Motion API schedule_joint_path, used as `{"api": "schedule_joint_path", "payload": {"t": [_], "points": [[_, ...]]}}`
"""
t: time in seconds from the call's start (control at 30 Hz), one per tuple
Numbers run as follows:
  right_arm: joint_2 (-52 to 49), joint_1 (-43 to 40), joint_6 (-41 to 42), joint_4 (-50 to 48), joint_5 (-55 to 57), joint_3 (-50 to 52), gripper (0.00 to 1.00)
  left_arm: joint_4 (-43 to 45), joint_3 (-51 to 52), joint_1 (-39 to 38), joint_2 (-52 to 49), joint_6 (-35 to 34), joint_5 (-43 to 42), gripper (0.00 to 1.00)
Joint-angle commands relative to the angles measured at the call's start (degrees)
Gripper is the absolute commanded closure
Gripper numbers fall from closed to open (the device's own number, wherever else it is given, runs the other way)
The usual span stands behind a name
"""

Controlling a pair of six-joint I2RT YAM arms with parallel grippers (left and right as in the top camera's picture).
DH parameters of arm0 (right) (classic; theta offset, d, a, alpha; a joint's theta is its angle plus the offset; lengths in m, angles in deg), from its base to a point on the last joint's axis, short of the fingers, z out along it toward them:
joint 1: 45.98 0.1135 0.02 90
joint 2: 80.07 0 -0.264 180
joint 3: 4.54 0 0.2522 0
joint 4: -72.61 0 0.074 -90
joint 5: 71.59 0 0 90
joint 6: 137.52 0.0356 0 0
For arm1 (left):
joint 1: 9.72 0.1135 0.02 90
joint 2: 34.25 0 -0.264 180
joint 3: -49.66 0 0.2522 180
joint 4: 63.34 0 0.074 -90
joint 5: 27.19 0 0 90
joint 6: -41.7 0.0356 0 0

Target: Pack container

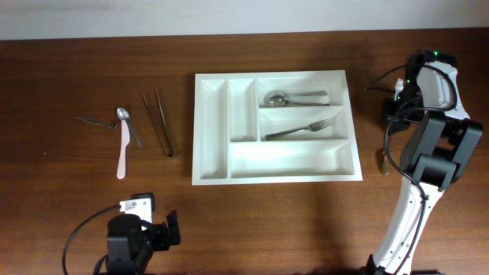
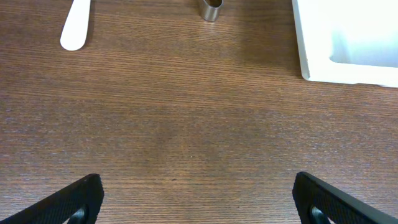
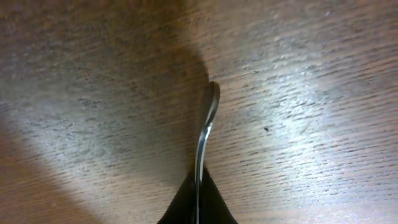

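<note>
No legible text, label, brand, number or sign on anything in view.

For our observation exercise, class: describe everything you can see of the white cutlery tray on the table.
The tray is white, rectangular and plastic-looking, lying flat on the brown wooden table. It has five compartments: two narrow upright ones at its left, three long horizontal ones. The top one holds two spoons, the middle a fork; the rest are empty.
</note>
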Motion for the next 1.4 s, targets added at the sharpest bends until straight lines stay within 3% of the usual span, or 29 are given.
{"api": "schedule_joint_path", "payload": {"t": [0.0,0.47,0.8,1.37], "points": [[-0.7,-0.1,0.9,-2.2,-1.3,0.8,0.96,0.1,-0.8,0.2,0.1,-0.5,0.2,0.01],[-0.7,-0.1,-1.5,7.5,-10.4,-21.9,0.96,0.1,-0.8,0.2,0.1,-0.5,0.2,0.01],[-0.7,0.0,-4.5,9.3,-21.4,-23.8,0.96,0.1,-0.8,0.2,0.1,-0.5,0.2,0.01],[0.1,-0.1,-2.7,9.1,-34.0,-25.2,0.96,0.1,-0.8,0.2,0.1,-0.5,0.2,0.01]]}}
